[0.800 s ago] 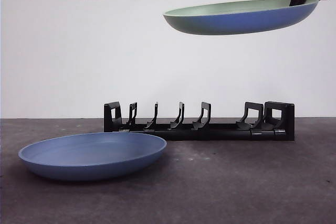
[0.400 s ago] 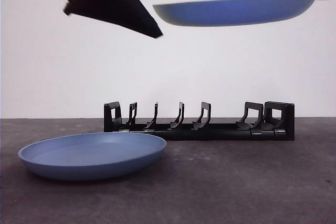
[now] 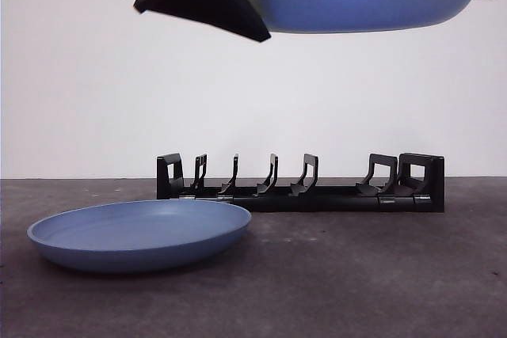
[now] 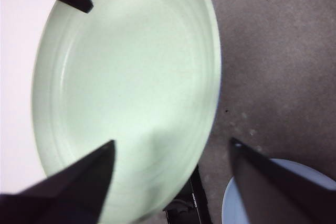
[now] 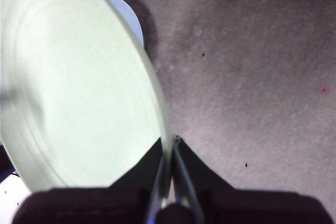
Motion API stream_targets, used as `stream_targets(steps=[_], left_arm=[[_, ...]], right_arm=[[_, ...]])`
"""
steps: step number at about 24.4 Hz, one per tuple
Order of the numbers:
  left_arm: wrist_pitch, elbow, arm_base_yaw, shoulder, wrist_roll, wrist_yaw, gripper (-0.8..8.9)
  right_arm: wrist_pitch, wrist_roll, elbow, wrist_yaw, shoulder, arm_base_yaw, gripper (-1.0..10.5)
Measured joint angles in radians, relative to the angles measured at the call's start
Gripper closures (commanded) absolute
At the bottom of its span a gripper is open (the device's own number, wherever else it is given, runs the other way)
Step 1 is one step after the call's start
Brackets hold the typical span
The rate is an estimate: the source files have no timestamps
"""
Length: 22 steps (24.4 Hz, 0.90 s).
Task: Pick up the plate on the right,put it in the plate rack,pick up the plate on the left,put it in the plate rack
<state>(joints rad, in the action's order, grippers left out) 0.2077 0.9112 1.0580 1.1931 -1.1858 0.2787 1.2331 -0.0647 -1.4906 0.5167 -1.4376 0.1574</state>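
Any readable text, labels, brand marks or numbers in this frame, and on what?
None can be read.
Held plate: plain blue underneath, plain pale green inside in both wrist views, no print.
Plate on the table: plain blue, no marks.
Plate rack: black, no lettering visible.
Left gripper: in the front view a small red patch shows on its arm, too blurred to tell if it is a label.
Right gripper: no marks.

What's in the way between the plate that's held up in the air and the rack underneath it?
Nothing visible. The raised plate, pinched at its rim by the right gripper, hangs above the plate rack with open air between. The open left gripper is beside the plate, not under it.
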Motion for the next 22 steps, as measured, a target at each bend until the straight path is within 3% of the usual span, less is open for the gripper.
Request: stream_targets(steps=[8, 15, 22], left_arm=[[0.035, 0.000, 0.000, 0.000, 0.000, -0.022, 8.22], [0.091, 0.000, 0.012, 0.005, -0.030, -0.038, 8.22], [0.093, 0.000, 0.024, 0.005, -0.008, -0.031, 8.21]], right_arm=[[-0.002, -0.004, 0.000, 0.006, 0.000, 0.003, 9.6], [-0.012, -0.011, 0.000, 0.008, -0.001, 0.014, 9.6], [-0.025, -0.014, 0.000, 0.016, -0.001, 0.014, 9.3]])
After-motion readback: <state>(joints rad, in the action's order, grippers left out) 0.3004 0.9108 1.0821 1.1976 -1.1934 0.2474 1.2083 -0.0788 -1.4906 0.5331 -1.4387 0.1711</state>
